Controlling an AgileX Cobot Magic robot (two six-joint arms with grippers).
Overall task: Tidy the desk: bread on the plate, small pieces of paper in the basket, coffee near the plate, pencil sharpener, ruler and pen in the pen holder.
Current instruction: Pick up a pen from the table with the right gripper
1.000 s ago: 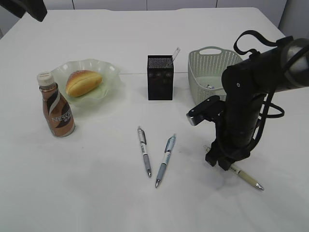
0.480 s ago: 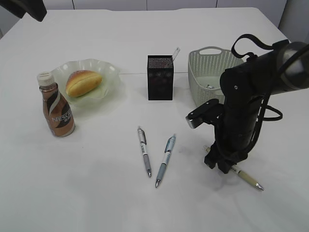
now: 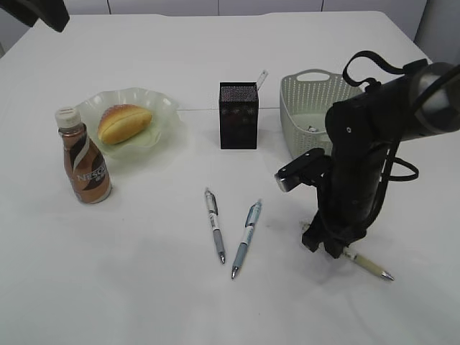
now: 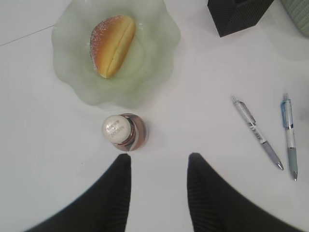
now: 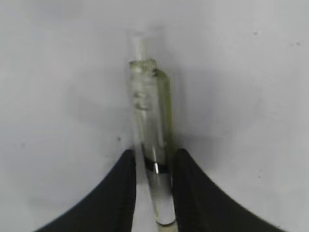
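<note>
Exterior view, plain white desk (image 3: 144, 287), pale cabinet fronts (image 3: 187, 6) behind

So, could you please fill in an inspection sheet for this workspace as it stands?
Surface: white desk, bare in front.
Job's things: bread on plate; coffee beside it; ruler in pen holder; basket holds a small item; two pens lie loose.
Clutter: nothing seen.
Grippers: right pincer closing around a third pen; left pincer open above the coffee.
Cables: black loop on right arm.
Surroundings: pale wall.
</note>
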